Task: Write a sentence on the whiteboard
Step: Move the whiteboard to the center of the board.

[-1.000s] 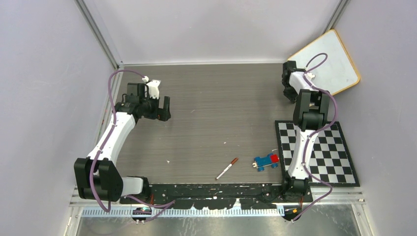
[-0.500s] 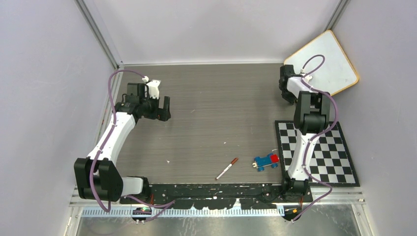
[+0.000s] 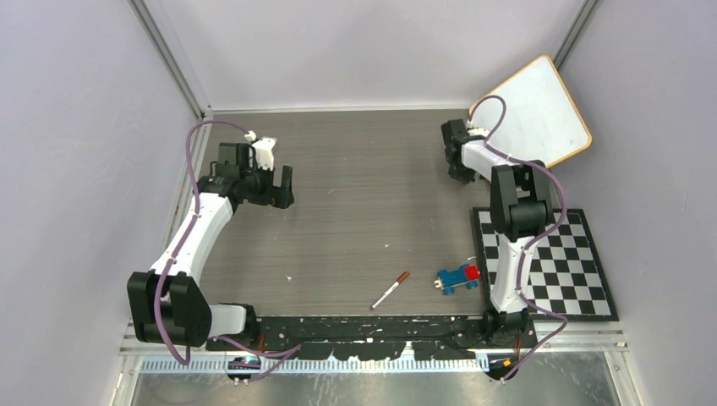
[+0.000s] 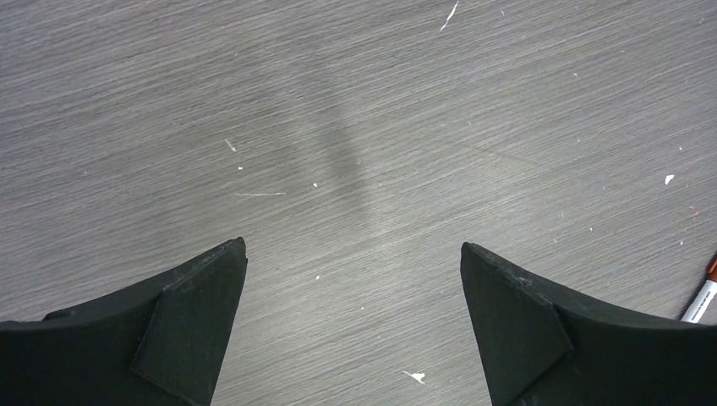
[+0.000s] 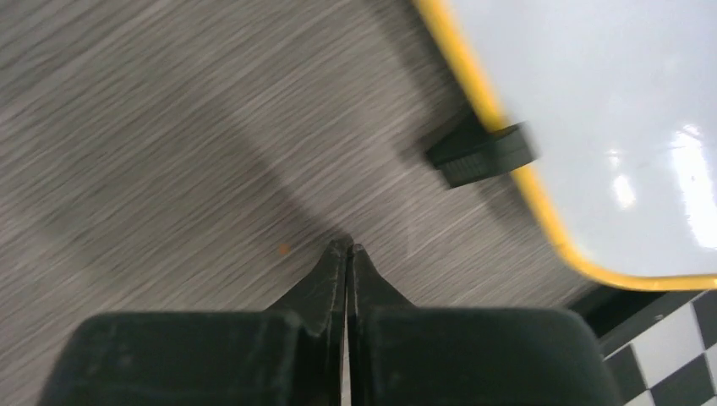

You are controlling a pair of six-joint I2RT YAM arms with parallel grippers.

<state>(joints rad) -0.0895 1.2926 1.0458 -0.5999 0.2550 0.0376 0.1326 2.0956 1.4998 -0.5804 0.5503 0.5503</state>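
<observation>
The whiteboard [image 3: 533, 110] is in the upper right of the overhead view, at the table's [image 3: 372, 194] far right corner and turned at an angle. It is a flat rectangle with rounded corners, a glossy white face and a thin orange-yellow rim. In the right wrist view a small black clip [image 5: 482, 155] sits on this rim.

The right pincer [image 5: 347, 254] has its black fingers pressed together with nothing between them. Its tips are over the table, near the clip but apart from it.

The left pincer [image 4: 353, 248] stands wide apart over bare table in the left part of the overhead view.

The table is grey with a fine streaked grain. A thin marker [image 3: 390, 290] with a reddish cap and a blue and red toy car [image 3: 457, 277] lie on it low in the frame. Just right of the car is a black-and-white checkered mat [image 3: 583, 279].
</observation>
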